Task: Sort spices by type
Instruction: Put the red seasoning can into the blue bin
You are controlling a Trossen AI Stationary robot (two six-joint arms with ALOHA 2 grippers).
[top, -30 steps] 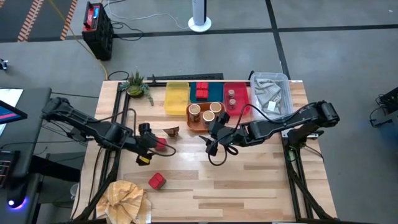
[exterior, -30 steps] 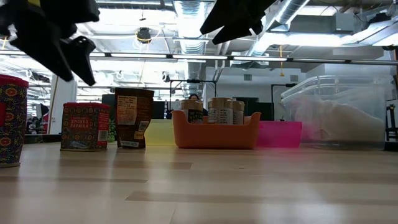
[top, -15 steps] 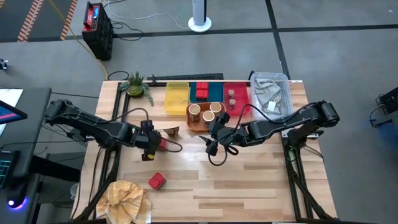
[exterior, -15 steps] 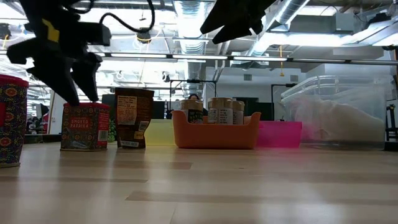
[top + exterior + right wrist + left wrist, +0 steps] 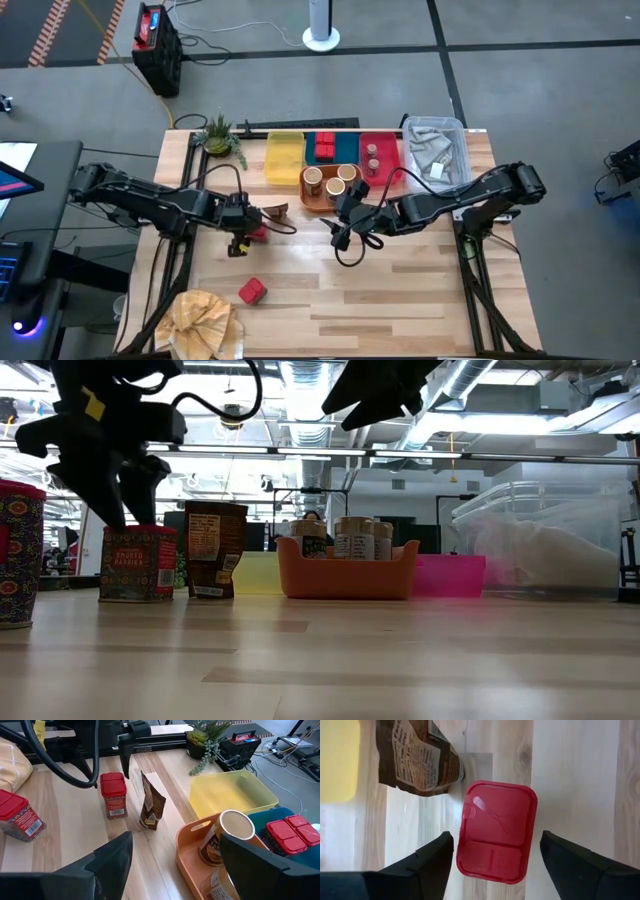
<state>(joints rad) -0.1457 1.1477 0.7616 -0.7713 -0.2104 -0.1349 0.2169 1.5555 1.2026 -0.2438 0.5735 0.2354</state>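
Left tool open astride the red tin: center, descend, close evenly. Right tool waits open over the surface.

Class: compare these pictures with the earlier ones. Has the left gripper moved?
Yes. The left gripper has come toward the brown packet and now straddles the red tin.

The red tin's lid looks like glossy smooth plastic; the table is pale matt wood.

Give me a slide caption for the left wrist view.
Left gripper open around a red spice tin on the wooden table, brown pouch just beyond.
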